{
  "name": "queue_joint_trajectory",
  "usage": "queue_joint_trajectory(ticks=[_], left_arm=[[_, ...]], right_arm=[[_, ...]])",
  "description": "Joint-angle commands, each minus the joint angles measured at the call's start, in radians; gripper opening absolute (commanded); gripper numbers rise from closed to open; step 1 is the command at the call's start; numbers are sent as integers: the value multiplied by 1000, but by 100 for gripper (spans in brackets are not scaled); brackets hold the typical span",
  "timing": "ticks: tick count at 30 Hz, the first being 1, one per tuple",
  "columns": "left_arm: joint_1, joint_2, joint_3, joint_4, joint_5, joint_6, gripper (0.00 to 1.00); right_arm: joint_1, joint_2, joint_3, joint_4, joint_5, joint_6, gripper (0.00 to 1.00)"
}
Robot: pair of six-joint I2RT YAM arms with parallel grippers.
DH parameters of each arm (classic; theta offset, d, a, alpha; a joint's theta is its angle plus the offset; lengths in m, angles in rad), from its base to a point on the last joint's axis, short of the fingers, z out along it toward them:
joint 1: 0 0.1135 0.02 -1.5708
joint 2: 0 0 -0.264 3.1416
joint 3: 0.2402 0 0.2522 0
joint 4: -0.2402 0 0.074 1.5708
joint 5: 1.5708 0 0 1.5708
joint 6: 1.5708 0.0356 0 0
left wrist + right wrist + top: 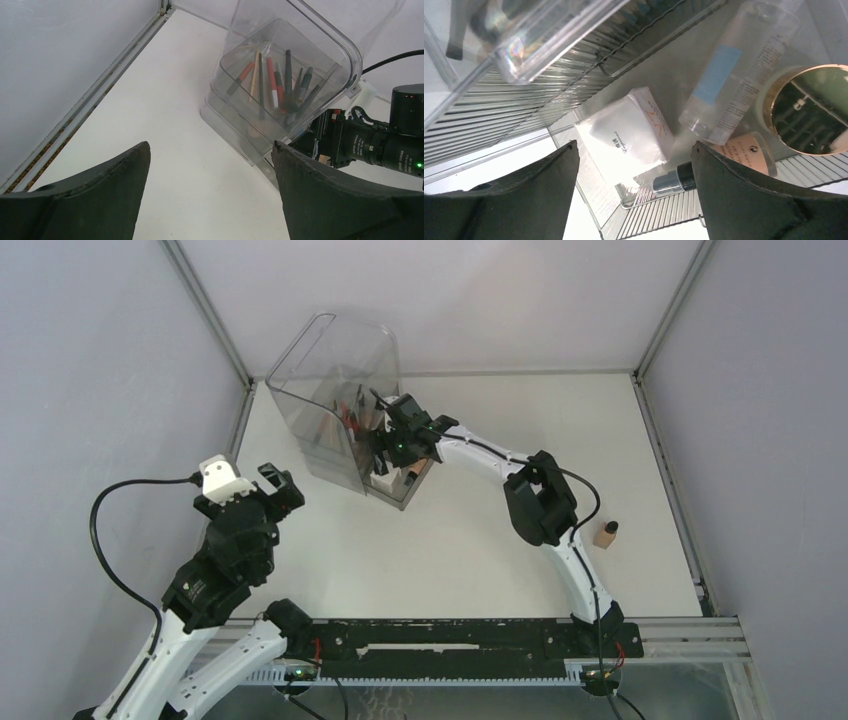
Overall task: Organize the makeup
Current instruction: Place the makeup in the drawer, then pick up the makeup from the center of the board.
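left gripper (211, 145) fingers seen spread, nothing held | right gripper (634, 146) fingers spread wide at front tray of organizer (335, 400), 11 o'clock | pencils and brushes (272, 82) lodged in its upper bin | tan bottle (606, 532) noted alone at 3 o'clock

Bright, even diffuse light; soft shadows; glare on clear organizer (320, 45)
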Motion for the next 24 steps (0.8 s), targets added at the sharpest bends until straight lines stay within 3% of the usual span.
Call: queue_joint_trajectory(ticks=[1, 6, 12, 16, 21, 24], left_arm=[[5, -5, -1, 10, -19, 2, 94], [5, -6, 0, 11, -13, -3, 94], [5, -5, -2, 19, 4, -2, 94], [5, 23, -5, 50, 52, 9, 94], [4, 91, -1, 122, 128, 41, 93], [4, 121, -1, 159, 168, 43, 93]], right_arm=[[10, -97, 1, 38, -10, -11, 90], [0, -273, -130, 84, 11, -14, 90], [-139, -602, -511, 159, 113, 43, 91], [-321, -831, -705, 65, 260, 117, 93], [-652, -1018, -866, -121, 286, 232, 95], [-781, -1122, -969, -199, 420, 316, 96]])
